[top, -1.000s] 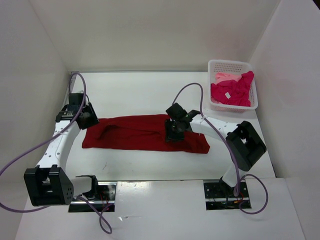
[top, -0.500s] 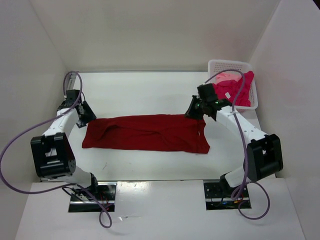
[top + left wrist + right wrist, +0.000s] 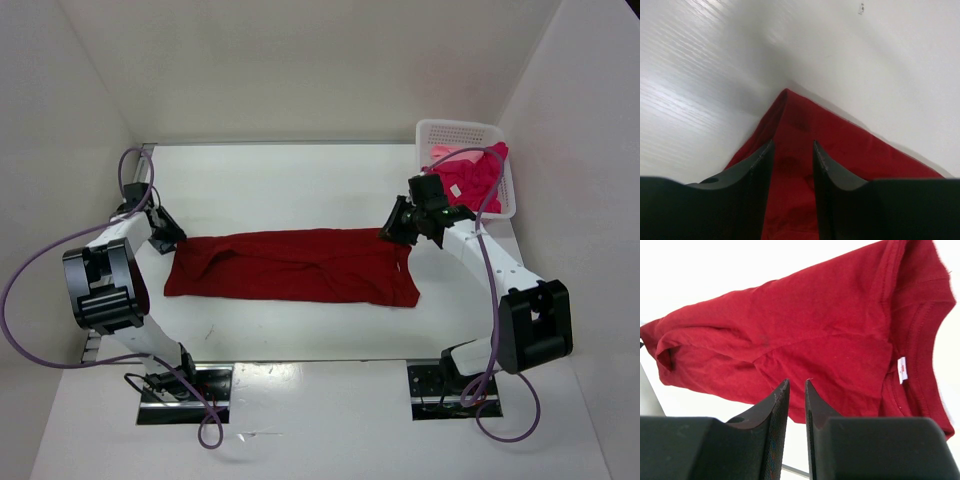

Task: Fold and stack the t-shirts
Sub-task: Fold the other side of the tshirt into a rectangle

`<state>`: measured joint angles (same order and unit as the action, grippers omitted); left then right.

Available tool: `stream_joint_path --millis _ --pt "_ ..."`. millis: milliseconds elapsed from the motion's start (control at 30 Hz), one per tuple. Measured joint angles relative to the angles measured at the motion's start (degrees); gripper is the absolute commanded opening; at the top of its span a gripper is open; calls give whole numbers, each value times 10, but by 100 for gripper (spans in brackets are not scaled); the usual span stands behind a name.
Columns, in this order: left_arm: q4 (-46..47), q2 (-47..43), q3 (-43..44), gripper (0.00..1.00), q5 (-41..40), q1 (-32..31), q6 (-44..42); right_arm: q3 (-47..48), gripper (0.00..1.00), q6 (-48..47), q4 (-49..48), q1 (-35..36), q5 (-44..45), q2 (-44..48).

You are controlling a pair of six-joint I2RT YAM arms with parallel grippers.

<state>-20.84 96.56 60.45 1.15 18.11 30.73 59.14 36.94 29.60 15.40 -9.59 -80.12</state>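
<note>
A dark red t-shirt [image 3: 300, 265] lies spread in a long strip across the middle of the table, collar end to the right. My left gripper [image 3: 165, 229] is at its left corner; in the left wrist view [image 3: 792, 145] the jaws stand apart over the red corner [image 3: 840, 145], gripping nothing. My right gripper [image 3: 393, 223] hovers at the shirt's upper right corner. Its jaws [image 3: 796, 382] are only narrowly apart and empty, above the shirt [image 3: 815, 315] and its white tag [image 3: 902, 370]. More magenta t-shirts [image 3: 470, 180] and a pale pink one [image 3: 445, 155] sit in the basket.
The white perforated basket [image 3: 455, 127] stands at the back right corner. White walls close in on the left, back and right. Purple cables loop from both arms. Bare table lies behind and in front of the shirt.
The right gripper moved from the shirt's middle to its upper right corner and narrowed its jaws. The left arm swung back toward the left wall, its gripper staying at the left corner.
</note>
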Motion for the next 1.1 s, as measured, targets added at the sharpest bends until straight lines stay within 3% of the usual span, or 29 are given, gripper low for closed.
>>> stream_joint_path --millis 233,333,500,700,1100 --pt "16 0 -25 41 23 0 9 -11 25 -4 -1 -3 -5 2" --pt "10 -2 -29 49 20 0 9 -14 25 -5 -1 -3 -7 2" --pt "2 -48 -34 52 -15 0 10 -15 25 -5 -1 -3 -12 3" --pt "8 -75 -41 44 -23 0 10 -15 25 -8 -2 -3 -18 3" --pt "-1 -37 -64 42 -8 0 8 -15 25 -9 -5 -3 -23 3"
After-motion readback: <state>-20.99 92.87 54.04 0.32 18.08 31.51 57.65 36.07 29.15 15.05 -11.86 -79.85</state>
